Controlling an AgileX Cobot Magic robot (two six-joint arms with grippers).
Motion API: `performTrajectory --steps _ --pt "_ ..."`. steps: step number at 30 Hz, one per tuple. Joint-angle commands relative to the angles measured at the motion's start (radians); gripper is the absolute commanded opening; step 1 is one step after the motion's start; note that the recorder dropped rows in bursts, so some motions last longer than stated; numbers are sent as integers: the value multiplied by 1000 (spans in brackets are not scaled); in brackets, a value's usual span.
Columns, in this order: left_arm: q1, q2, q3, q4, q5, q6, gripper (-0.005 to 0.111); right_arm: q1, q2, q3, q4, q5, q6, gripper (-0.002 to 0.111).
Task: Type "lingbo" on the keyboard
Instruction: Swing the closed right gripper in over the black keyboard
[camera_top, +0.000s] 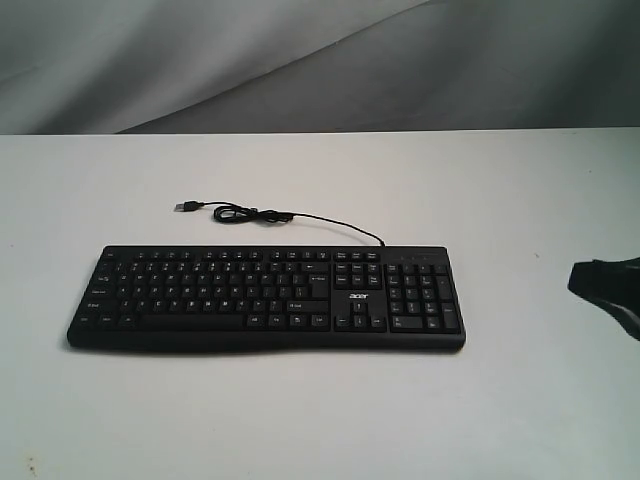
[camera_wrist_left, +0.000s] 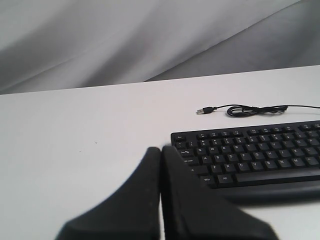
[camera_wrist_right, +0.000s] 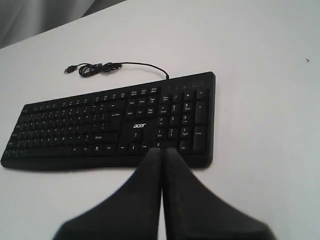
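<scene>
Right gripper (camera_wrist_right: 161, 149), jaws together, clear of keyboard (camera_wrist_right: 115, 120) — left gripper (camera_wrist_left: 160, 148) likewise

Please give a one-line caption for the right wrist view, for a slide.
Right gripper, jaws shut, facing the keyboard; cable lies loose on the table.

looks like a lab test setup: plain white table (camera_top: 300, 420) against a draped grey cloth backdrop (camera_top: 200, 60).

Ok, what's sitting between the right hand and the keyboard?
Nothing. In the exterior view, only bare white table separates the right hand, at the frame's right edge, from the number-pad end of the keyboard.
</scene>
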Motion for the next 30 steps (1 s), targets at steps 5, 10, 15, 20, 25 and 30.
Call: performTrajectory --steps 5,10,15,20,25,30 --pt "2 -3 4 -8 -5 -4 1 1 58 -100 -4 53 -148 0" --pt "2 -3 4 -8 -5 -4 1 1 187 -266 -4 151 -207 0" --pt "2 -3 4 -8 -5 -4 1 47 321 -397 -4 214 -232 0" --pt "2 -3 4 -8 -5 -4 1 205 429 -471 -4 154 -244 0" --pt "2 -3 4 -8 -5 -4 1 388 544 -493 -7 -1 -287 0" --pt "2 -3 4 -8 -5 -4 1 457 647 -493 5 -40 -297 0"
